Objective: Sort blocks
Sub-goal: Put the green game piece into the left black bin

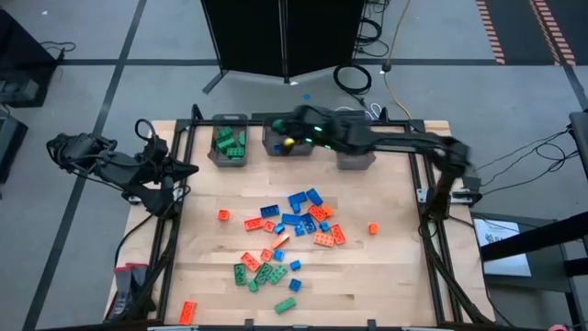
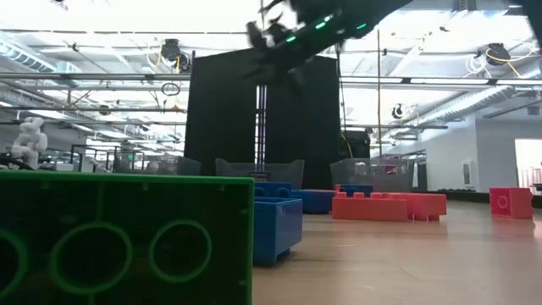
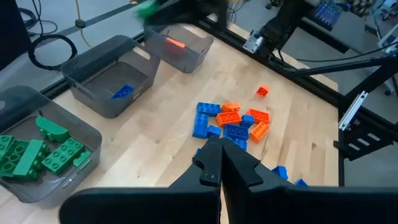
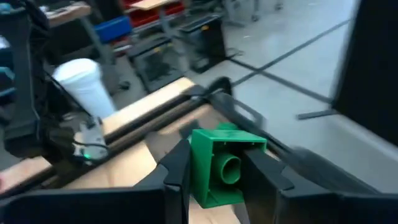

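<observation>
- One green block (image 4: 225, 167) sits clamped between the two dark fingers (image 4: 176, 175) of the right gripper (image 1: 296, 129), hollow underside facing the wrist camera.
- That gripper hangs in the air at the far edge of the table (image 1: 386, 276), above the middle bin (image 1: 280, 140) and near the left bin (image 1: 229, 145); the carry step looks to be in hand, with the drop not yet made.
- Next move, by this reading: bring the block over the left bin, where the green ones lie, and open the fingers only once it is clear of the rim (a release over the middle bin would mix colours).
- Left gripper (image 3: 220, 163) waits with fingers pressed together and nothing in them, up over the table's left edge.
- Three grey bins line the far edge: the left one (image 3: 43, 149) holds several green blocks, the middle one (image 3: 111, 78) a single blue block (image 3: 122, 92), the right one (image 3: 180, 45) at least one orange piece (image 3: 174, 42).
- Dozens of loose blocks (image 1: 289, 230) in blue, orange-red and green lie scattered mid-table, with a lone orange one (image 1: 373, 228) off to the right and another (image 1: 187, 311) by the near-left corner.
</observation>
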Controlling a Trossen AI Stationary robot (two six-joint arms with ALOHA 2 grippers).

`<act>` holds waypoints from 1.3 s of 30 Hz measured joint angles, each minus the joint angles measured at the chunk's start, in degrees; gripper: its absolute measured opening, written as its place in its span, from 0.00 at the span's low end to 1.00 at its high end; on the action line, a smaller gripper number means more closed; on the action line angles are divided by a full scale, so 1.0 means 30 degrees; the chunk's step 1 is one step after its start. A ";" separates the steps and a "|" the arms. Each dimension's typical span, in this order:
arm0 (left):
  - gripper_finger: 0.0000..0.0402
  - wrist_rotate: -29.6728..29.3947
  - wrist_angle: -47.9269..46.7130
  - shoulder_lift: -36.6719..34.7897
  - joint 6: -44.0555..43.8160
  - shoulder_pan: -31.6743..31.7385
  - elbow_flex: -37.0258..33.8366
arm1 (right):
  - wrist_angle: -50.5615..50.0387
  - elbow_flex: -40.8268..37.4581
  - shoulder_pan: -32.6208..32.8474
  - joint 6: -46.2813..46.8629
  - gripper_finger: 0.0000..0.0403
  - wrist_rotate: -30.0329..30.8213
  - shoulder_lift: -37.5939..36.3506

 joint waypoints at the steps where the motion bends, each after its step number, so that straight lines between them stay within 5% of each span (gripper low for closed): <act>1: 0.00 -0.0007 -0.0007 0.0000 0.0000 -0.0001 0.0000 | -0.0017 0.1335 -0.0034 0.0028 0.21 -0.0674 0.1169; 6: 0.00 0.0001 -0.0092 0.0000 -0.0007 0.0002 0.0000 | -0.0745 0.9139 0.0096 0.0032 0.21 -0.3661 0.7080; 11: 0.00 -0.0006 -0.0101 0.0000 -0.0014 0.0000 0.0000 | -0.3126 1.7121 0.0047 0.0432 0.21 -0.4020 1.2109; 14: 0.00 -0.0121 -0.0092 -0.0022 -0.0015 0.0004 0.0000 | -0.0093 1.5731 -0.0074 0.1969 0.21 -0.3925 1.2695; 17: 0.00 -0.0376 -0.0109 0.0007 -0.0015 -0.0001 0.0002 | -0.0703 1.5143 -0.0083 0.2631 0.22 -0.3937 1.3178; 24: 0.00 -0.3898 -0.0200 0.0566 0.0592 0.0007 0.0007 | -0.1242 1.5177 -0.0097 0.2158 0.64 -0.3958 1.3349; 28: 0.00 -0.6729 -0.0086 0.0980 0.0823 0.0103 -0.0261 | -0.1485 1.5754 -0.0056 0.1307 0.78 -0.3977 1.3349; 39: 0.00 -0.5558 -0.0107 0.0954 -0.1671 0.1311 -0.3466 | -0.4545 1.7226 -0.0514 -0.0830 0.73 -0.5249 1.3291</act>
